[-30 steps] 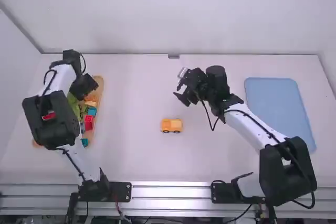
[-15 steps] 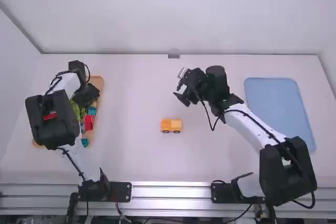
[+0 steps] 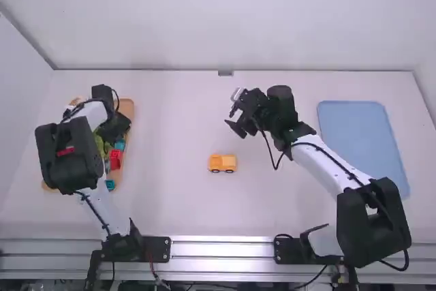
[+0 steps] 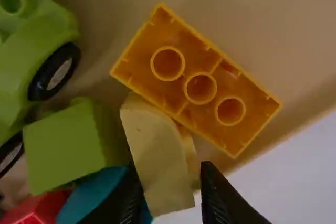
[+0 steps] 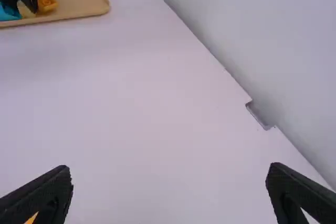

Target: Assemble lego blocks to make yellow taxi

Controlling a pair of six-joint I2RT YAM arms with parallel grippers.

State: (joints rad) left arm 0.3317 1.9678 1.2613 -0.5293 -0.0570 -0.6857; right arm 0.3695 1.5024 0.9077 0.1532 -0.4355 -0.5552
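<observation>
In the high view, my left gripper [image 3: 114, 127] is low over the wooden tray [image 3: 127, 108] on the left. The left wrist view has that gripper [image 4: 170, 190] closing around a pale yellow curved block [image 4: 157, 156], one finger along each side. An orange-yellow brick [image 4: 202, 87] lies hollow side up against this block. The orange-yellow car piece with wheels [image 3: 222, 163] stands at mid-table. My right gripper [image 3: 238, 119] is above the table, behind and to the right of the car piece; in the right wrist view the gripper [image 5: 169, 187] is open with nothing between its fingers.
Around the pale yellow block in the tray are a green wheeled piece [image 4: 39, 40], a green block [image 4: 68, 145], a blue block [image 4: 92, 195] and a red block [image 4: 37, 208]. A blue flat tray [image 3: 361, 141] lies at the right.
My left gripper has drawn back slightly toward the camera and settled lower over the tray, its arm folding. The right arm and the car piece have stayed put.
</observation>
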